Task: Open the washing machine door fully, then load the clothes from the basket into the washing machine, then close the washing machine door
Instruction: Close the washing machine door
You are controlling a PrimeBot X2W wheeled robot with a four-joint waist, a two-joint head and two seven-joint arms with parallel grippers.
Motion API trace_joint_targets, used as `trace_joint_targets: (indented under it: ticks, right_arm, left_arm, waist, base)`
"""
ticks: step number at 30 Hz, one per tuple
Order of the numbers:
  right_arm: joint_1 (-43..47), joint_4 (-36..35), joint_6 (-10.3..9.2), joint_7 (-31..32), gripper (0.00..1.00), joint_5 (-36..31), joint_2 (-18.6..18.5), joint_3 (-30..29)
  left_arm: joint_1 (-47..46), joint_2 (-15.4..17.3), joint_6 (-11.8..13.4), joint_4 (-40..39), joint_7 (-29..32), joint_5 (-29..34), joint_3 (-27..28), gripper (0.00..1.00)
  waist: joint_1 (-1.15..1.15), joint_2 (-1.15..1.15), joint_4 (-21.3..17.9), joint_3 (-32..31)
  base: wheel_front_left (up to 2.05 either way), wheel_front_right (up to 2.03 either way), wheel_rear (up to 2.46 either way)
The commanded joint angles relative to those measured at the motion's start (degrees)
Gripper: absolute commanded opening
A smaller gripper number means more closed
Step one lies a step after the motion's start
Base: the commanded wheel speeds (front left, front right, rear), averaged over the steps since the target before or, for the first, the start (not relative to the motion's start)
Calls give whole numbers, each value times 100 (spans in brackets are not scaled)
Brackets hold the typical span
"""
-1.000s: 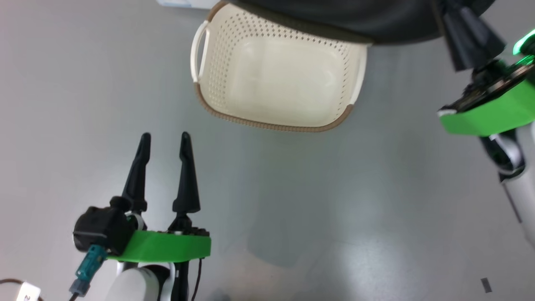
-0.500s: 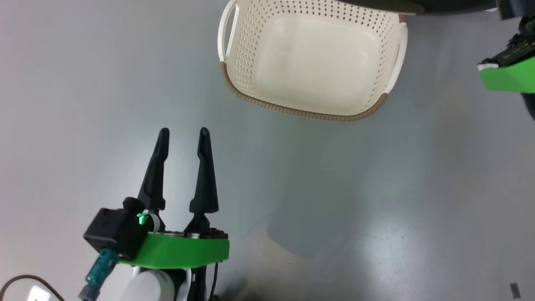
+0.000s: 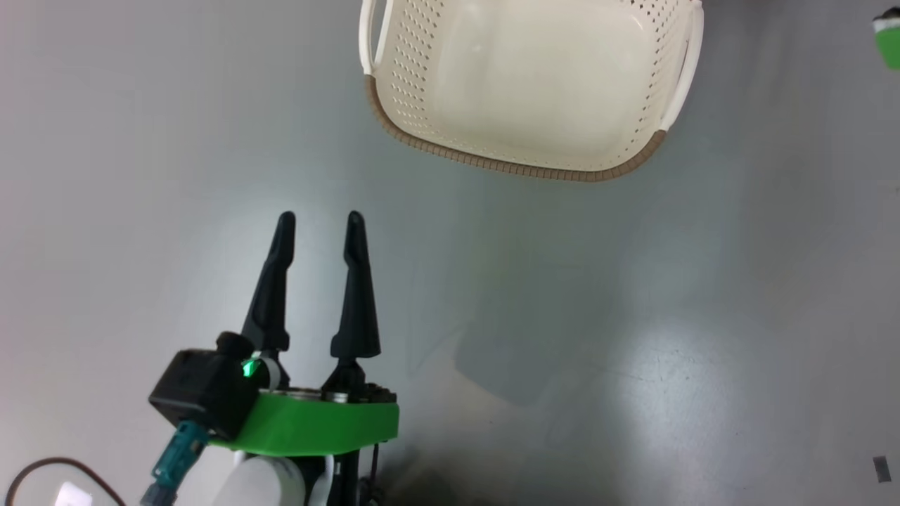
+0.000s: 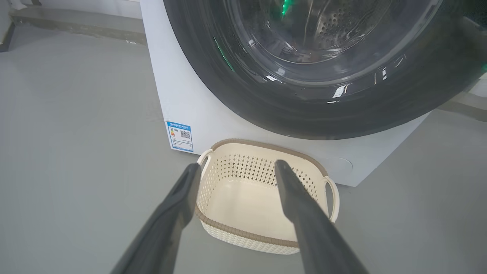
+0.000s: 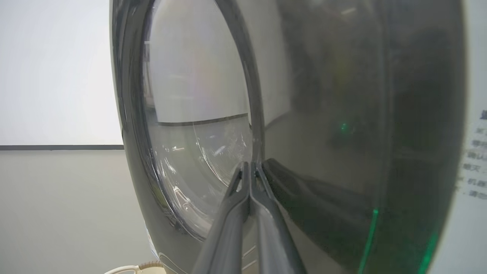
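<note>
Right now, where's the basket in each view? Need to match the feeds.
Head: basket at top centre, cut off by the top edge.
Left wrist: basket at lower centre, framed by the left gripper fingers, in front of the washer.
Right wrist: a sliver of the basket rim at the bottom edge, left of centre.
Shared landmark: the black door, above the basket in both wrist views.

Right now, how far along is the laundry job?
Done: the basket is empty, so loading looks finished. In hand: the right hand, shut, sits against the black ring of the washing machine door, apparently pushing it closed. Left: whether the door is latched cannot be told. The left hand hangs open, holding nothing.
</note>
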Motion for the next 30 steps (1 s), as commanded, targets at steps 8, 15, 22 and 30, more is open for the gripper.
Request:
trace_joint_targets:
  ticks: [8, 15, 22, 30]
  right_arm:
    - [-468, 171, 7, -25, 0, 19, -214, 207]
    - [-1100, 611, 7, -25, 0, -73, -343, 320]
    - [-1540, 1002, 7, -25, 0, -203, -427, 496]
    - [-1098, 1008, 7, -25, 0, -142, -141, 415]
  left_arm:
    - [-129, 100, 61, -208, -36, -35, -41, 100]
    - [-195, 100, 34, -192, -36, -38, -71, 100]
    - [-195, 100, 53, -142, -36, -59, -78, 100]
    - [-213, 100, -44, 8, -36, -3, 102, 100]
  waist:
    - [0, 0, -29, 194]
    - [0, 0, 66, 210]
    - [0, 0, 26, -2]
    - [0, 0, -253, -518]
  base:
    - [0, 0, 0]
    - [0, 0, 0]
    - [0, 0, 0]
    - [0, 0, 0]
